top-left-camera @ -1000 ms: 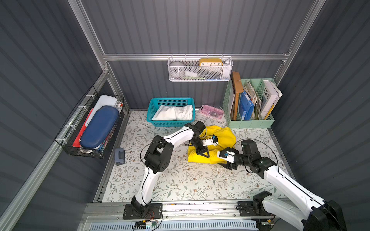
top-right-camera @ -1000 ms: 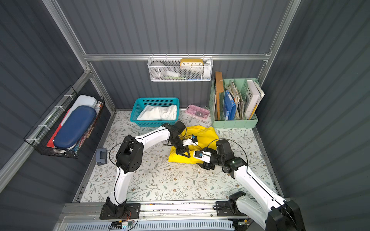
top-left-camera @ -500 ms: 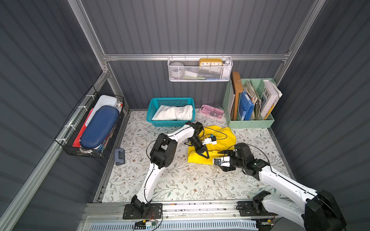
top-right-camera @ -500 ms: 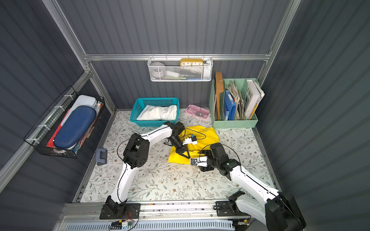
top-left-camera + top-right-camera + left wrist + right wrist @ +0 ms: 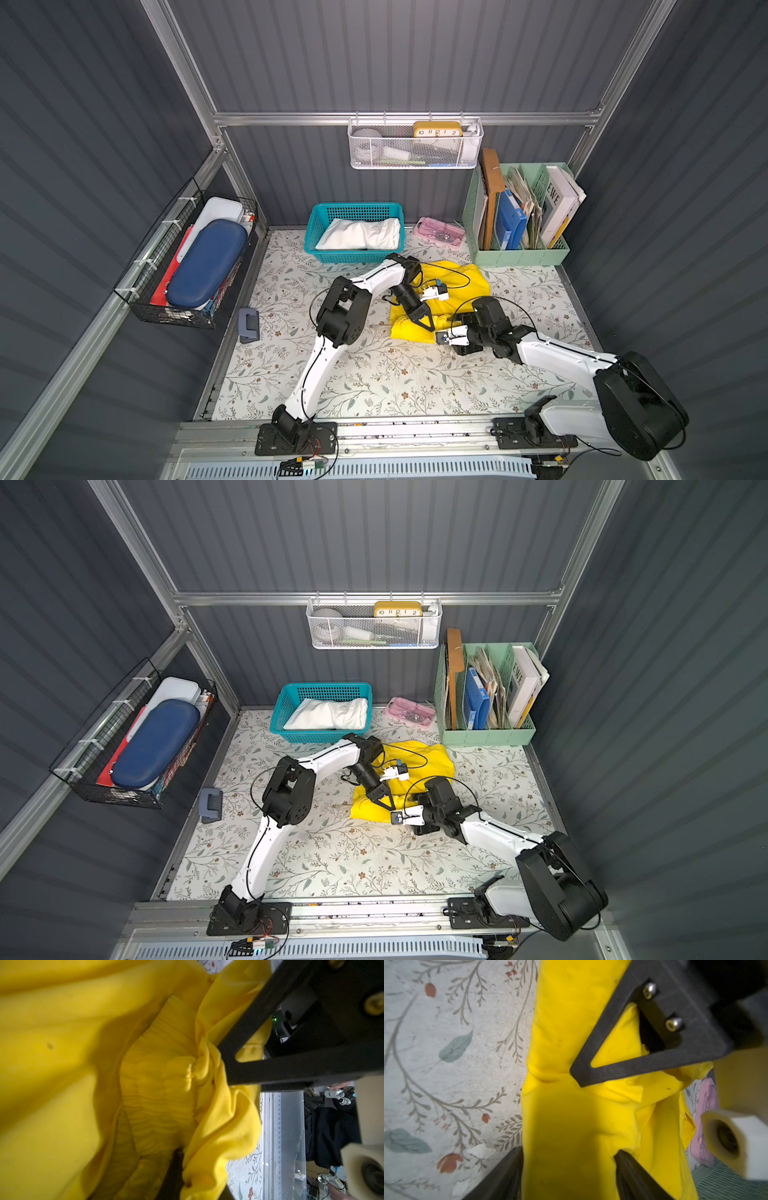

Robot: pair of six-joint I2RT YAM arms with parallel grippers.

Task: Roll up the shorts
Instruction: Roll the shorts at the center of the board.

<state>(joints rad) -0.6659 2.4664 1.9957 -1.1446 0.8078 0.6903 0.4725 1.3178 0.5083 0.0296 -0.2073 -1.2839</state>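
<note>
Firstly, mat (image 5: 291, 374): we found the yellow shorts (image 5: 457, 286) lying crumpled on it, just in front of the green file holder (image 5: 519, 255); the white shorts (image 5: 361, 235) sat in the teal basket (image 5: 345, 257).
Risk, whole garment: we judged a pull from one small pinch could drag the cloth across the mat instead of turning it.
Risk, near fold (image 5: 560, 1012): handled at one spot only, so we expected a lopsided roll, or one springing open.
Long axis: ran diagonally, far right to near left; the gathered waistband (image 5: 162, 1076) seemed to face the near edge.
Left gripper (image 5: 424, 323): nearly closed, pinching a bunch of yellow cloth by the waistband.
Right gripper (image 5: 575, 1122): jaws wide, straddling the near fold, upper tip touching it; we saw no firm grip.
</note>
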